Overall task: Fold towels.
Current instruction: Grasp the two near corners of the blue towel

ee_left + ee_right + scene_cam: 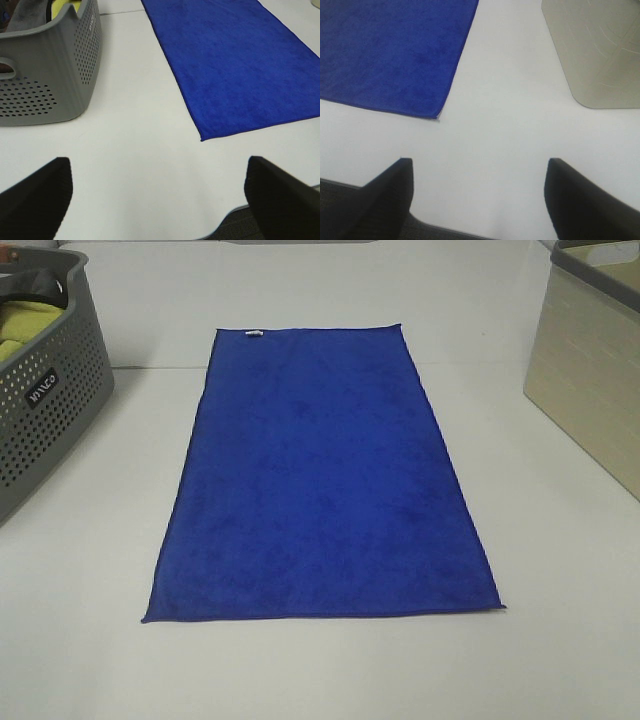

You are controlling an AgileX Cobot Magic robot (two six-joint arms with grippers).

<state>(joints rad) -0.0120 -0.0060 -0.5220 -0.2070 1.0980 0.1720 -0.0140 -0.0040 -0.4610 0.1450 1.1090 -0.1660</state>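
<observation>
Blue towel (pixel 325 480) lies spread flat and unfolded on the white table (pixel 90 660), in a single layer. Its long axis runs away from the robot, and it sits roughly midway between the two containers. A small white tag (pixel 253 333) sits on the far short edge, near the left corner. The near short edge is straight and both near corners lie flat. A thin seam line crosses the table and passes under the far part of the towel.

A grey basket (pixel 45 410) with perforated walls stands to the left, apart from the towel — a yellow-green cloth (pixel 22 325) is inside it. A beige bin (pixel 590 370) stands to the right, also clear of the towel; its contents cannot be made out.

The left gripper (pixel 157 165) is spread wide with nothing between its fingers. It hangs over bare table by the front edge, short of the towel's near left corner. The right gripper (pixel 479 162) is likewise wide apart and empty — over bare table short of the near right corner, not touching the towel.
</observation>
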